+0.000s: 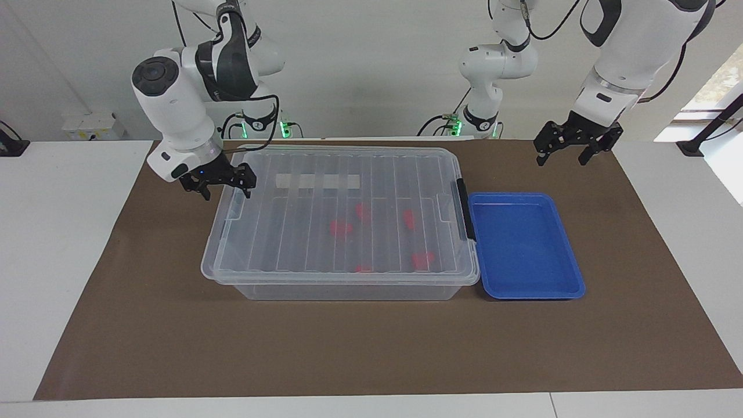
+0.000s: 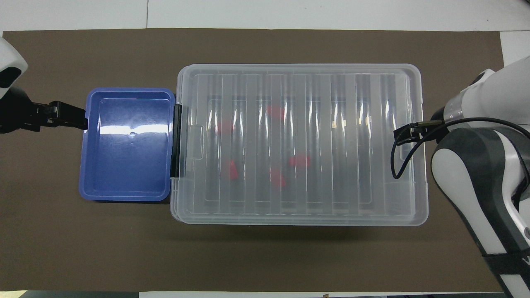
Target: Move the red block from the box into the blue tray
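The box [image 1: 342, 278] is a clear bin with its ribbed lid [image 2: 298, 145] on and a black latch [image 1: 462, 209] at the end beside the blue tray. Several red blocks [image 1: 341, 227] lie inside under the lid, and they also show in the overhead view [image 2: 299, 160]. The blue tray [image 1: 572, 287] is empty and sits against the box, toward the left arm's end of the table. My right gripper [image 1: 227, 188] is open, close by the lid's corner at the right arm's end. My left gripper [image 1: 561, 158] is open and empty, over the mat beside the tray [image 2: 124, 194].
A brown mat [image 1: 371, 348] covers the table under the box and tray. In the overhead view my right arm's wrist [image 2: 476, 165] hangs just off the box's end and its gripper shows. My left gripper [image 2: 68, 117] points straight down.
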Motion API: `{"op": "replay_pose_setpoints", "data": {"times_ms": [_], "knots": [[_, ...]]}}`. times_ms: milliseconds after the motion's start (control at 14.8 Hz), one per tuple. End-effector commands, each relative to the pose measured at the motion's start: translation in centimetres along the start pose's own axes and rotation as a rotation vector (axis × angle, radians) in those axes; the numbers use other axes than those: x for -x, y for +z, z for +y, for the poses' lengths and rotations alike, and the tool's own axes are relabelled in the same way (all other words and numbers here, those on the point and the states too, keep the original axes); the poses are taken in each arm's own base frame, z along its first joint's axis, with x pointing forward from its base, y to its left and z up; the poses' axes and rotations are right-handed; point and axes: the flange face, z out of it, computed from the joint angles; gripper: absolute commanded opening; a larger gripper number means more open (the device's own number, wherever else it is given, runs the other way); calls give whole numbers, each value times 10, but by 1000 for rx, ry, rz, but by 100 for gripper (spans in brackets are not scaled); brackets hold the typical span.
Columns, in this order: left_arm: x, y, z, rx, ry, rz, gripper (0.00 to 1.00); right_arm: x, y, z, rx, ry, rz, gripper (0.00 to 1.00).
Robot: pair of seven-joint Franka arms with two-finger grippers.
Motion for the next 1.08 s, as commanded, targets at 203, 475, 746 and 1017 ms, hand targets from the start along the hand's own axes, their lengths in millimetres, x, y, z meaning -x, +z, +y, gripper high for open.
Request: {"op": "replay_pose_setpoints", "data": {"times_ms": [203, 475, 746, 1017], "knots": [[9, -1, -3, 7, 9, -7, 100, 11, 18, 36, -11, 5, 16, 100], [9, -1, -3, 6, 9, -7, 100, 14, 23, 42, -11, 17, 21, 100], [9, -1, -3, 6, 9, -7, 100, 15, 25, 55, -4, 35, 18, 100], [9, -1, -3, 6, 9, -7, 100, 16, 25, 75, 0, 27, 18, 100]]}}
